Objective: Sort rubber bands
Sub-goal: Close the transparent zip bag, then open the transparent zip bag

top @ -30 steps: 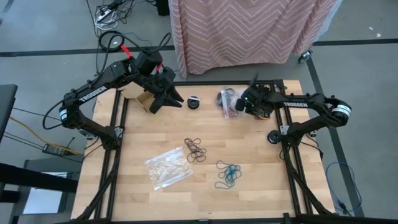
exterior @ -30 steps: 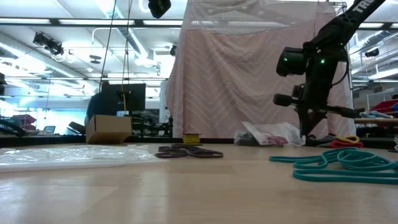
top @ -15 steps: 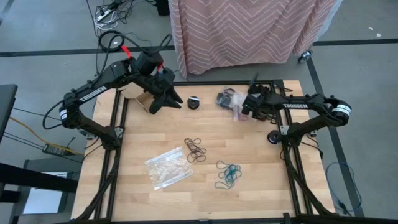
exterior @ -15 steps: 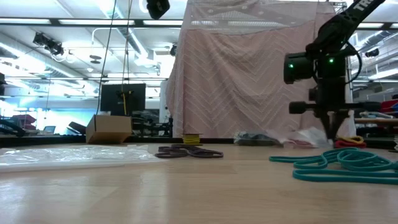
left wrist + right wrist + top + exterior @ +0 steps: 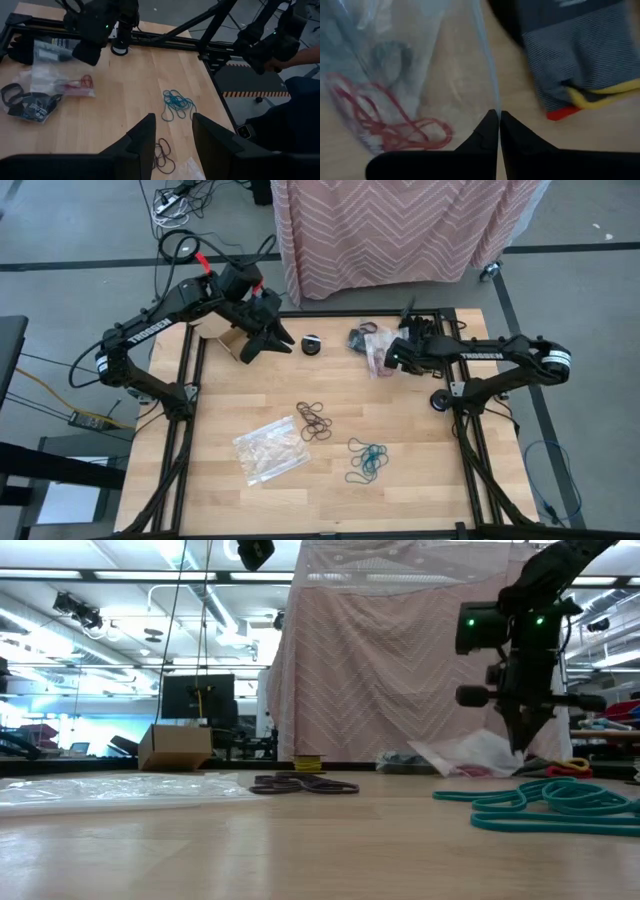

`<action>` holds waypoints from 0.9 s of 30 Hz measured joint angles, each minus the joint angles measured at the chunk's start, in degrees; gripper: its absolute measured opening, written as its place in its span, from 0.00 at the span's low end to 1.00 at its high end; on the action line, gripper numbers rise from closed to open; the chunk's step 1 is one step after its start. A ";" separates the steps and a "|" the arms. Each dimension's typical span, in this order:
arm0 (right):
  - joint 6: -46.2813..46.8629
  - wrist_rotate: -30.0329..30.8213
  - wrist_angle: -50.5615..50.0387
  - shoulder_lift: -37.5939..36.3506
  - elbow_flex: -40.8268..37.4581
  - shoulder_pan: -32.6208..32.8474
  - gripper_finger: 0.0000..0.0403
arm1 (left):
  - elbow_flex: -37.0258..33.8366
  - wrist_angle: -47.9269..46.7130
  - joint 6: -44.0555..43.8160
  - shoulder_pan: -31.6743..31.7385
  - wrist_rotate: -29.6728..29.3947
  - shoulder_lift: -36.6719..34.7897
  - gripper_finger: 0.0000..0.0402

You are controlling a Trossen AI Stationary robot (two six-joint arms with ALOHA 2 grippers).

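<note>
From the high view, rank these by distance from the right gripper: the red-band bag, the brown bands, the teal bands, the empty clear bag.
1. Red-band bag, pinched in the right gripper at the table's far right.
2. Brown bands, mid-table.
3. Teal bands, nearer the front; close to the brown.
4. Empty clear bag, front left.

A loose tangle of thin teal rubber loops (image 5: 366, 459) lies flat on the wood, lower right of centre in the high view. Up and left of it sits a cluster of small brown elastic loops (image 5: 315, 420), near the frame's middle. Thin red bands (image 5: 390, 127) lie bunched inside clear plastic. Larger black loops (image 5: 362, 336) rest at upper centre-right.
</note>
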 joint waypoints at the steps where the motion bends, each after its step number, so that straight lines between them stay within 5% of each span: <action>1: 0.90 1.28 -1.24 -0.90 0.00 0.24 0.02 | 0.00 0.00 0.01 0.00 0.00 0.00 0.34; 7: 0.09 4.28 -6.32 -6.64 0.00 0.44 0.06 | 0.00 -0.04 0.02 0.00 0.00 0.01 0.34; 15: -7.03 4.81 -3.37 -12.03 -0.06 0.55 0.25 | 0.00 -0.30 -0.37 0.00 -0.38 0.02 0.34; 21: -32.99 -10.21 26.84 -18.84 -0.04 7.04 0.33 | -2.58 -1.90 -1.62 -0.72 -3.20 -0.02 0.34; 24: -33.50 -12.76 36.26 -20.12 -0.04 13.31 0.32 | -8.36 2.76 -6.09 -1.70 -4.11 -2.03 0.32; 27: -32.27 -11.35 39.01 -19.74 -0.04 21.02 0.29 | -18.99 18.87 -17.19 -3.11 -4.28 -8.37 0.29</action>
